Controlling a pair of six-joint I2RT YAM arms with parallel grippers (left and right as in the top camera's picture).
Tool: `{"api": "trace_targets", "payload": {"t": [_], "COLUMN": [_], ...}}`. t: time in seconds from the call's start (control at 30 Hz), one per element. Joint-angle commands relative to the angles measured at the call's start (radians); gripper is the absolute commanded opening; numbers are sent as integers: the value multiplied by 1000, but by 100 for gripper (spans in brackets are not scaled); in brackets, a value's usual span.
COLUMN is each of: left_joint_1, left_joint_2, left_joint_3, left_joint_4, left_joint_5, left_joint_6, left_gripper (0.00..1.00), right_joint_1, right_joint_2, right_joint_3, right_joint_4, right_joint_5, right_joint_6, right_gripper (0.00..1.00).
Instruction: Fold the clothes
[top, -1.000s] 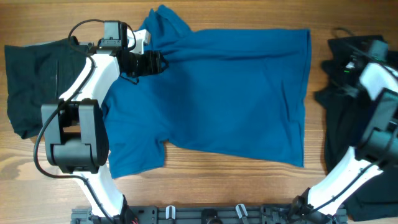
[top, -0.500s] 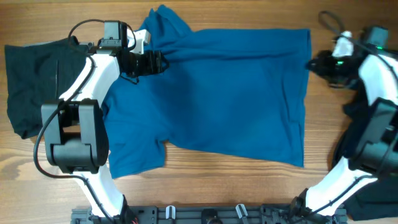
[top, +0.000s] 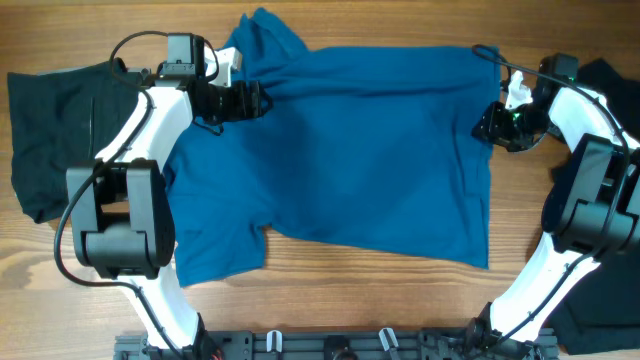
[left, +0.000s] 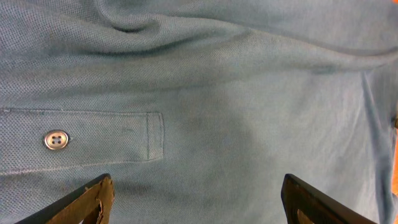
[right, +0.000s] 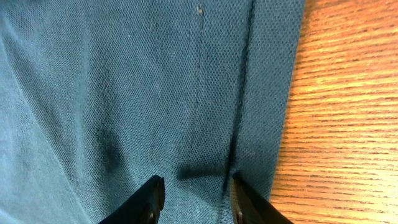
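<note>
Cloth covers most of the wooden table (top: 380, 300) in the overhead view. The blue shirt (top: 370, 150) lies spread flat across the middle, with one short sleeve hanging toward the near left edge and the collar bunched at the top left. My left gripper (top: 262, 98) sits on that bunched collar area. My right gripper (top: 484, 125) rests at the shirt's right edge. A dark garment (top: 50, 130) lies crumpled at far left, another dark garment (top: 610, 75) at far right.

From the left wrist, my fingers (left: 93, 199) stand wide apart over finely dimpled knit. A small round four-hole button (left: 56, 140) sits on the stitched placket (left: 93, 134), with soft ridges above.

From the right wrist, my fingers (right: 149, 199) stand a narrow gap apart astride the stitched hem (right: 267, 93), beside bare wood grain. I cannot tell whether they pinch it.
</note>
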Motion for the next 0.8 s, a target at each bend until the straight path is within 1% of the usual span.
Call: {"api": "trace_targets", "payload": {"t": [0.0, 0.07, 0.1, 0.2, 0.23, 0.27, 0.3, 0.33, 0.47, 0.67, 0.77], "left_joint_1": [-2, -2, -2, -2, -2, -2, -2, -2, -2, -2, -2], "left_joint_2": [-14, -14, -14, -14, -14, -14, -14, -14, -14, -14, -14], "left_joint_3": [-3, -3, -3, -3, -3, -3, -3, -3, -3, -3, -3], "left_joint_4": [2, 2, 2, 2, 2, 2, 2, 2, 2, 2, 3], "left_joint_5": [-2, -2, -2, -2, -2, -2, -2, -2, -2, -2, -2], "left_joint_6": [16, 16, 16, 16, 16, 16, 16, 16, 16, 16, 16], "left_gripper": [86, 86, 86, 86, 86, 86, 86, 86, 86, 86, 87], "right_joint_1": [6, 6, 6, 4, 2, -2, -3, -5, -19, -30, -30], "right_joint_2": [42, 41, 41, 41, 41, 41, 41, 40, 23, -54, -76], "right_joint_3": [-8, -8, -8, -7, -7, -7, -5, -2, 40, 60, 60], "right_joint_4": [-12, -19, -19, -19, -18, -16, -16, -16, -16, -14, -13], "right_joint_5": [-22, -107, -119, -98, -80, -79, -79, -79, -70, -47, 50], "right_joint_6": [-23, -55, -58, -51, -38, -37, -27, -13, 63, 62, 92], "right_gripper": [35, 28, 27, 22, 19, 11, 6, 4, 4, 4, 4]}}
